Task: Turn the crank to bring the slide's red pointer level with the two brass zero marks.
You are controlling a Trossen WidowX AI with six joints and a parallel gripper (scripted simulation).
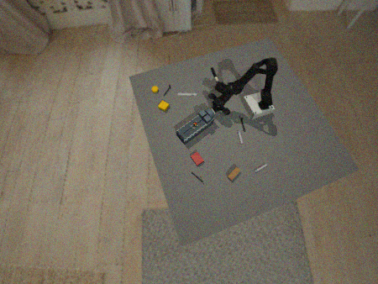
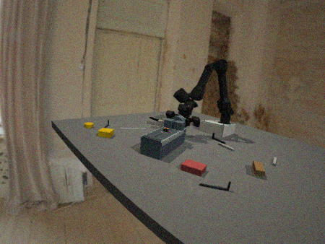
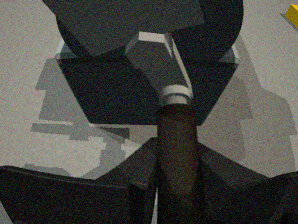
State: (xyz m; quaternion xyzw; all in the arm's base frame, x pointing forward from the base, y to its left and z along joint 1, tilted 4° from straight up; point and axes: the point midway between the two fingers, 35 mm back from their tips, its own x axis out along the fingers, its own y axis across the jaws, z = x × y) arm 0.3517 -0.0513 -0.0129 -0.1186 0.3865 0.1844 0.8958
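The blue-grey machine (image 1: 186,134) (image 2: 152,145) (image 3: 145,92) stands on the grey table. The slide's small red-orange pointer (image 1: 195,124) (image 2: 166,129) shows on its top, around mid-length; the brass zero marks are too small to tell, so whether they are level is unclear. The crank's grey arm (image 3: 159,65) is at the machine's end facing the robot, and its brown handle (image 3: 177,135) points toward the wrist camera. My gripper (image 1: 217,106) (image 2: 183,120) (image 3: 170,145) is shut on the handle, one finger on each side. The top and exterior views hide the handle behind the gripper.
A yellow block (image 1: 163,106) (image 2: 105,133) and yellow cylinder (image 1: 154,89) (image 2: 89,125) lie beyond the machine. A red block (image 1: 196,159) (image 2: 193,167), orange block (image 1: 233,173) (image 2: 258,169) and black bent rod (image 1: 197,176) (image 2: 214,186) lie on its other side. Several thin rods lie around.
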